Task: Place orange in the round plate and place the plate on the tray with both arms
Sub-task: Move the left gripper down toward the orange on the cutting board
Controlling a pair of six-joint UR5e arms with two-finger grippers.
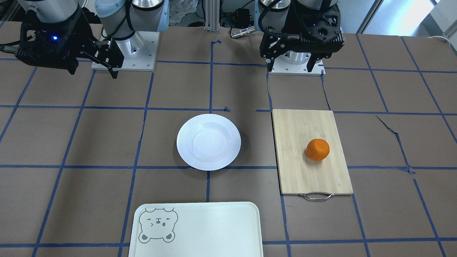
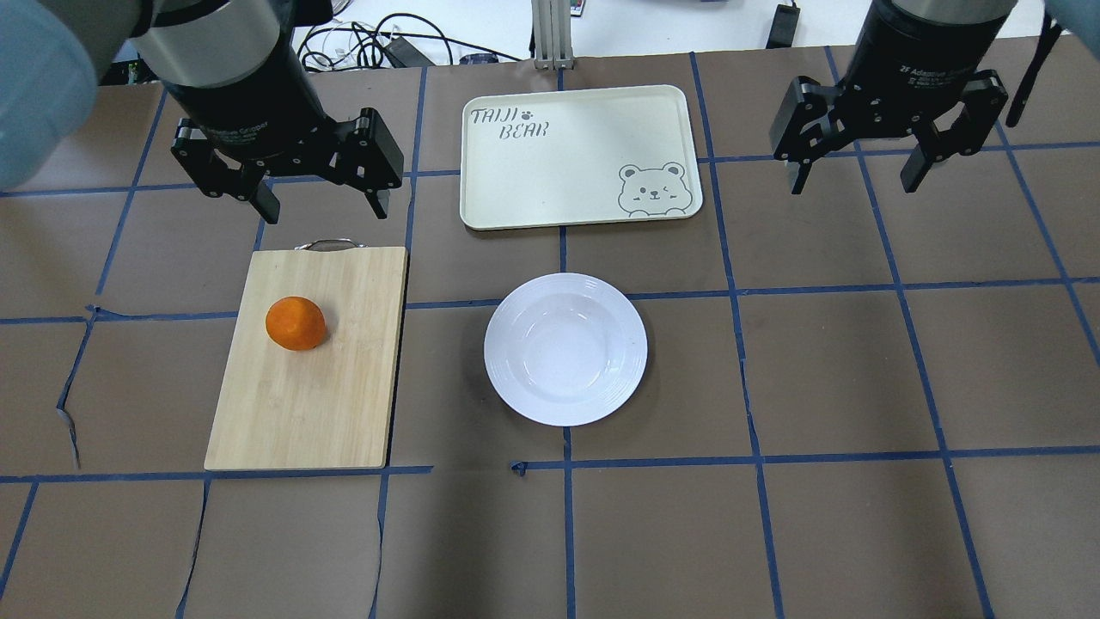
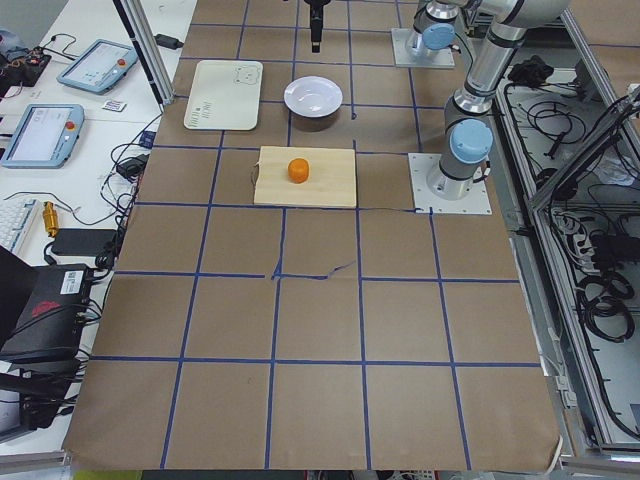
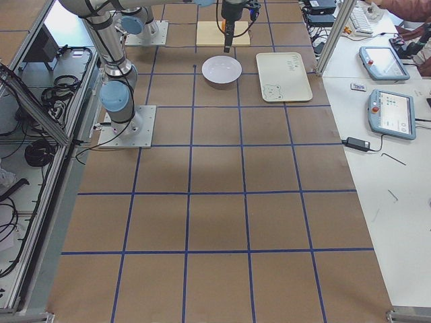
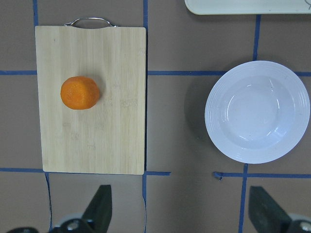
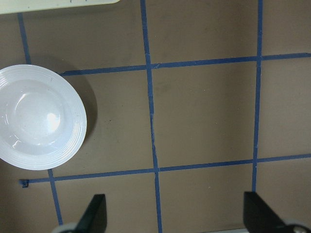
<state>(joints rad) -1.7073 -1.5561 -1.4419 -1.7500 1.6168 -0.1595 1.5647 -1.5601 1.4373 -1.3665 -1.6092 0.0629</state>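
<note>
The orange (image 2: 296, 323) (image 1: 317, 150) (image 5: 80, 92) lies on a bamboo cutting board (image 2: 326, 387), on the table's left half. At the table's middle sits the round plate (image 2: 565, 348) (image 1: 209, 141) (image 6: 39, 124), white and with nothing in it. Beyond it, at the far edge, is the cream tray (image 2: 576, 155) (image 1: 195, 230) with a bear outline. My left gripper (image 2: 325, 209) (image 5: 181, 213) hangs open, high above the board's side nearest the plate. Over bare table to the plate's right, my right gripper (image 2: 852, 185) (image 6: 176, 216) is open too. Neither holds anything.
The cutting board's metal handle (image 2: 326, 245) points toward the tray side. Both arm bases (image 1: 125, 53) (image 1: 296, 60) stand at my edge of the table. Tablets (image 4: 394, 111) and cables lie on a side bench past the tray, where a person's arm (image 4: 404, 10) shows.
</note>
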